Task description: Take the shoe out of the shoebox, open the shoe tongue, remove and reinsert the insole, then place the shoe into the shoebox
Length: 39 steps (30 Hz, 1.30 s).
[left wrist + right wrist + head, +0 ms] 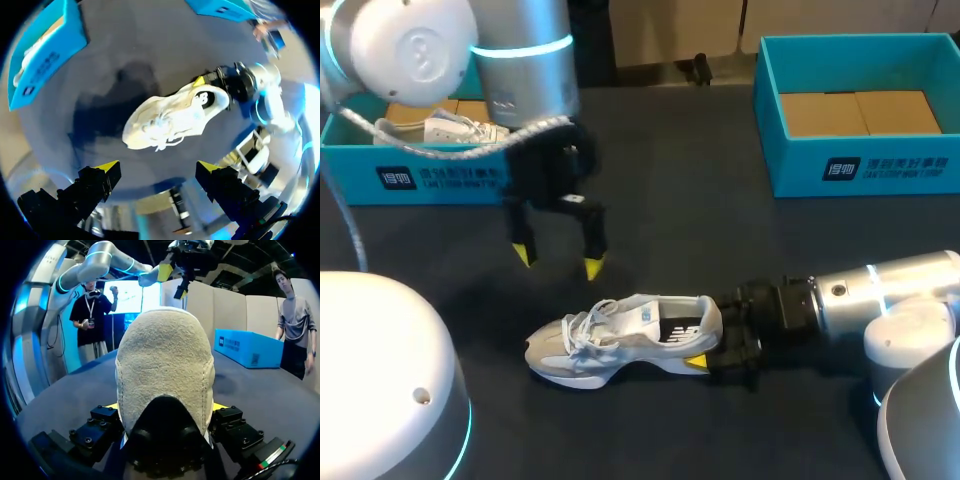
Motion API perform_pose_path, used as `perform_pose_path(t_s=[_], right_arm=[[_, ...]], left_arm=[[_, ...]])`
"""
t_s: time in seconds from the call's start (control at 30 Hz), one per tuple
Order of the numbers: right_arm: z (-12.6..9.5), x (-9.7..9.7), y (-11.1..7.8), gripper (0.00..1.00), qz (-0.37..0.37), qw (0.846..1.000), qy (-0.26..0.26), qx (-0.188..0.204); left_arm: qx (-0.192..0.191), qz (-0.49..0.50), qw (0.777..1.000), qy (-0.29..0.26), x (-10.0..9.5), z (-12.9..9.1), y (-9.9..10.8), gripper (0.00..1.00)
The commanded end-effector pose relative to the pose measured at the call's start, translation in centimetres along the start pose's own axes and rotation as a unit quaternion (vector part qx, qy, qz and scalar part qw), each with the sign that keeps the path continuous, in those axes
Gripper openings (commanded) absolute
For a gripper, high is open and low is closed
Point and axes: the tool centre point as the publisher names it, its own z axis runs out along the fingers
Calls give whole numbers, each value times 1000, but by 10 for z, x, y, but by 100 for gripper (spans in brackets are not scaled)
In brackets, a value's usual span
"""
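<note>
Shoe (pixel 620 340) is out of the box, upright on its sole on the table (pixel 720 230). Right gripper (pixel 705 348) is clamped on the shoe's heel, one finger on each side. Left gripper (pixel 559 261) hangs above the shoe's laces, toward the far side, fingers spread wide, not touching the shoe. Right shoebox (pixel 860 165) sits well beyond the heel end. Left shoebox (pixel 420 175) sits well beyond the toe end with a second shoe (pixel 450 128) inside.

White print on left shoebox (pixel 420 178) front | same on right shoebox (pixel 885 168) | logo patch on shoe (pixel 610 345) | I can't read any
</note>
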Motion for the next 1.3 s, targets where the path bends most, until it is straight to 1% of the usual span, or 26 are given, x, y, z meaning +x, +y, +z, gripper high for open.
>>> perform_pose_path(t_s=[0.03, 0.1, 0.17, 0.27, 0.33, 0.43, 0.47, 0.5, 0.63, 0.83, 1.03, 1.13, 1.17, 1.3], right_arm=[[0, 1, 1, 0, -1, 1000, -1, 1], [0, 1, 1, 0, -1, 1000, -1, 1], [0, 1, 1, 0, -1, 1000, -1, 1], [0, 1, 1, 0, -1, 1000, -1, 1], [0, 1, 1, 0, -1, 1000, -1, 1], [0, 1, 1, 0, -1, 1000, -1, 1], [0, 1, 1, 0, -1, 1000, -1, 1], [0, 1, 1, 0, -1, 1000, -1, 1], [0, 1, 1, 0, -1, 1000, -1, 1], [0, 1, 1, 0, -1, 1000, -1, 1], [0, 1, 1, 0, -1, 1000, -1, 1], [0, 1, 1, 0, -1, 1000, -1, 1], [0, 1, 1, 0, -1, 1000, -1, 1], [0, 1, 1, 0, -1, 1000, -1, 1]], left_arm=[[13, -79, 996, -26, 29, 11, -7, 100], [26, -100, 994, -34, 36, 15, -9, 100], [16, -112, 993, -28, 42, 17, -13, 100], [25, -142, 989, -46, 49, 25, -22, 100], [49, -159, 984, -65, 55, 33, -26, 100], [62, -169, 980, -80, 61, 44, -30, 100], [58, -174, 979, -84, 63, 50, -33, 100], [47, -173, 980, -84, 65, 53, -35, 100], [48, -198, 972, -114, 69, 68, -43, 100], [42, -221, 967, -122, 73, 80, -51, 100], [38, -234, 962, -133, 78, 87, -60, 100], [31, -240, 958, -153, 78, 96, -63, 100], [34, -245, 955, -165, 77, 99, -63, 100], [25, -253, 949, -185, 76, 108, -63, 100]])
